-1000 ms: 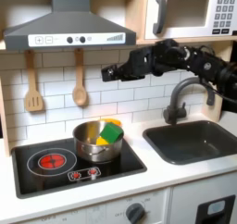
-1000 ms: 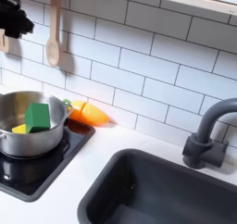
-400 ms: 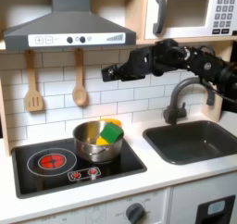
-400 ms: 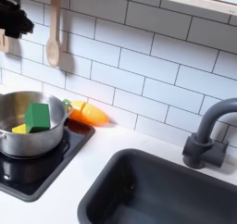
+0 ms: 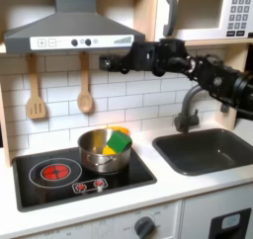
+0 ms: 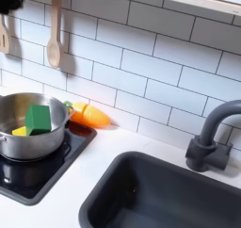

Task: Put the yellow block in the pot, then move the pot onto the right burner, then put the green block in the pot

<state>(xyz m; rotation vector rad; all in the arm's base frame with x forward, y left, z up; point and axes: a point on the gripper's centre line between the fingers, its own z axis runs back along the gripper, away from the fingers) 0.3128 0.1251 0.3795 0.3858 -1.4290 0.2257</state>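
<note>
Stove top [image 5: 40, 189]: black, set into the counter's front left part in the first exterior view; its left burner ring [image 5: 57, 171] glows red and is bare.
Pot [image 5: 103, 150]: shiny steel, upright on the stove top's right burner, near the stove's back edge in the first exterior view; in the second exterior view it stands at the second exterior view's left edge [image 6: 26, 128].
Green block [image 6: 39, 118]: inside the pot, rising above the rim, leaning toward the pot's far wall.
Yellow block [image 6: 19, 131]: inside the pot, low, touching the green block on the second exterior view's left.
Orange-yellow piece [image 6: 89, 115]: lies on the counter just behind the pot, by the tiled wall.
Sink [image 5: 208, 149]: dark basin at the counter's right part in the first exterior view, grey faucet [image 5: 194, 103] at its back edge.
Wooden utensils [image 5: 84, 89]: hang on the tiled wall behind the stove.
Gripper [image 5: 105, 62]: high above the pot, under the hood's right end in the first exterior view, holding nothing; how far its jaws are parted I cannot tell.
</note>
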